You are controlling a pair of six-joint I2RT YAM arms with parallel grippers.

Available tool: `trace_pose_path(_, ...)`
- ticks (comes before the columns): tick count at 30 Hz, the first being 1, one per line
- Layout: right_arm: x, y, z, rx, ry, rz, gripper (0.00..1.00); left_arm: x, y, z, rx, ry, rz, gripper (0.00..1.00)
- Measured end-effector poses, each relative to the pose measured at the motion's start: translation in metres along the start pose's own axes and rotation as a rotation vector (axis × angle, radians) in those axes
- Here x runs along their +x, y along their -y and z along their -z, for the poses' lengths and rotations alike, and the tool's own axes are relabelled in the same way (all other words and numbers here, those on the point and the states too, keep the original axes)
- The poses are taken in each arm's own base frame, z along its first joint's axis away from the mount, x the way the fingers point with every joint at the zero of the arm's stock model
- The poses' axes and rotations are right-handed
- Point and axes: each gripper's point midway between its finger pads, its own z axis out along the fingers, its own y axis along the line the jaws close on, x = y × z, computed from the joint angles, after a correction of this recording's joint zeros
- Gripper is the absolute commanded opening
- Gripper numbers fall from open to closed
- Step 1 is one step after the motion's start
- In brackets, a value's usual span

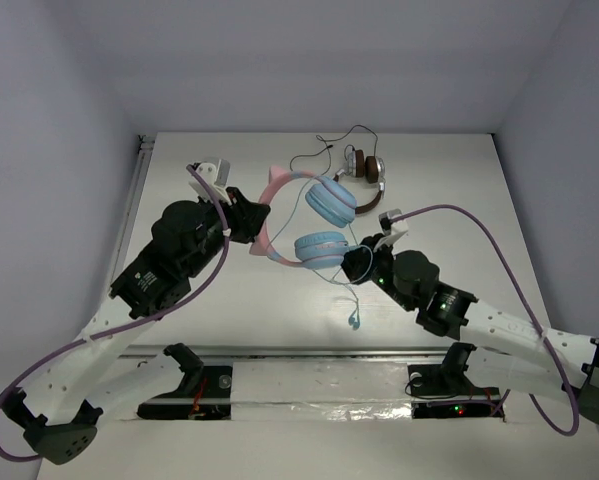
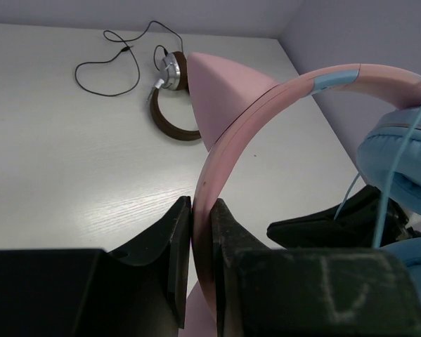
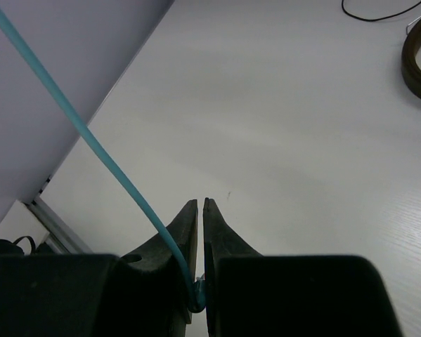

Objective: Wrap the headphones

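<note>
The headphones point(image 1: 314, 205) have a pink cat-ear headband point(image 2: 266, 105) and light blue ear cups point(image 1: 321, 247); a thin light blue cable point(image 3: 91, 144) of separate earbuds is draped over them. My left gripper point(image 1: 259, 225) is shut on the pink headband point(image 2: 203, 210) and holds the headphones over the table's middle. My right gripper point(image 1: 354, 262) is shut on the blue cable, pinched deep between its fingers point(image 3: 199, 291), just right of the lower ear cup. The cable runs up and left from it. A loose end with the earbuds point(image 1: 353, 318) hangs below the right gripper.
Brown-and-silver headphones point(image 1: 371, 180) with a thin black cable point(image 1: 324, 150) lie at the back of the white table point(image 1: 449, 200); they also show in the left wrist view point(image 2: 171, 98). Grey walls close the left, back and right sides.
</note>
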Motion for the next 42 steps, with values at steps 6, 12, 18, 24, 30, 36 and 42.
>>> trace_pose_path(6, 0.008, -0.004, -0.010, -0.016, -0.015, -0.006, 0.00, -0.006, -0.008, -0.002, -0.049, 0.024, -0.012, 0.00)
trace_pose_path(12, 0.029, 0.001, -0.020, -0.002, -0.069, 0.010, 0.00, -0.022, -0.005, 0.001, -0.056, 0.064, -0.013, 0.00)
trace_pose_path(18, 0.042, -0.001, -0.028, -0.020, -0.102, 0.007, 0.00, -0.034, -0.005, 0.002, -0.068, 0.107, -0.004, 0.00)
trace_pose_path(24, 0.040, -0.014, -0.028, -0.085, -0.100, -0.011, 0.04, -0.038, -0.009, -0.002, -0.092, 0.129, 0.008, 0.00)
trace_pose_path(30, 0.041, -0.021, -0.030, -0.119, -0.102, -0.026, 0.45, -0.043, -0.006, -0.005, -0.090, 0.153, 0.037, 0.00)
trace_pose_path(36, 0.045, -0.022, -0.038, -0.124, -0.096, -0.026, 0.56, -0.047, -0.003, -0.006, -0.079, 0.167, 0.062, 0.00)
trace_pose_path(42, 0.068, -0.008, -0.046, -0.086, -0.123, -0.023, 0.57, -0.046, -0.001, -0.006, -0.069, 0.163, 0.072, 0.00)
